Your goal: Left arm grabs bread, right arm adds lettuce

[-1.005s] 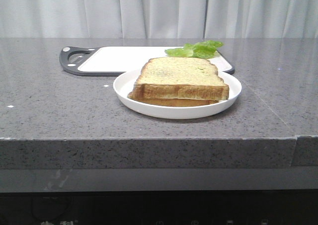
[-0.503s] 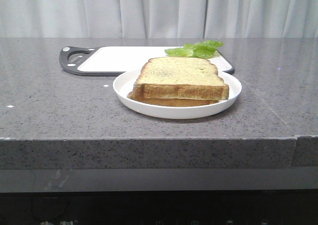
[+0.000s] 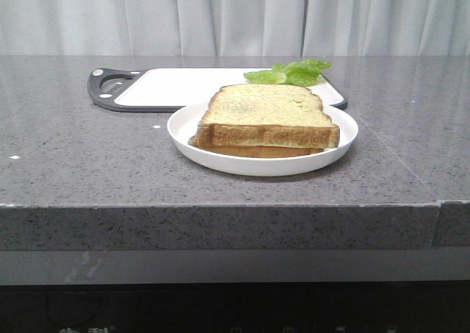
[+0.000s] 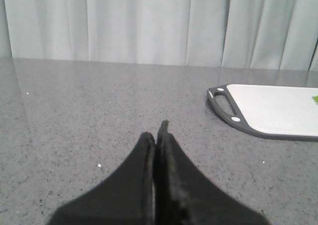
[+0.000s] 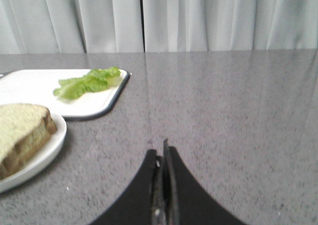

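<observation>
1. Looking forward over the table (image 3: 73,171), the front view shows the bread (image 3: 264,105) as a square slice with a pale yellowish face speckled faintly green and a brown crust edge. It lies flat on top of a second slice (image 3: 257,151), of which only a thin brown strip shows below it. Both slices sit in a shallow white plate (image 3: 183,131) near the middle of the grey stone surface. Just behind the plate lies a white cutting board (image 3: 183,87) with a dark rim and a handle at its left end. The lettuce (image 3: 290,73), a small ruffled bright-green leaf, rests on the board's right end, behind the bread and apart from it. Neither arm appears in this view.

2. In the left wrist view, the left gripper (image 4: 158,135) has its two black pointed fingers pressed together with nothing between them, above bare table. The handle end of the cutting board lies well apart from it, and a sliver of green shows at the picture's edge.

3. In the right wrist view, the right gripper (image 5: 163,153) likewise has its fingers closed together and empty. The lettuce lies on the board's corner, the plate with the bread is just beside that corner, and both are well apart from the fingertips.
</observation>
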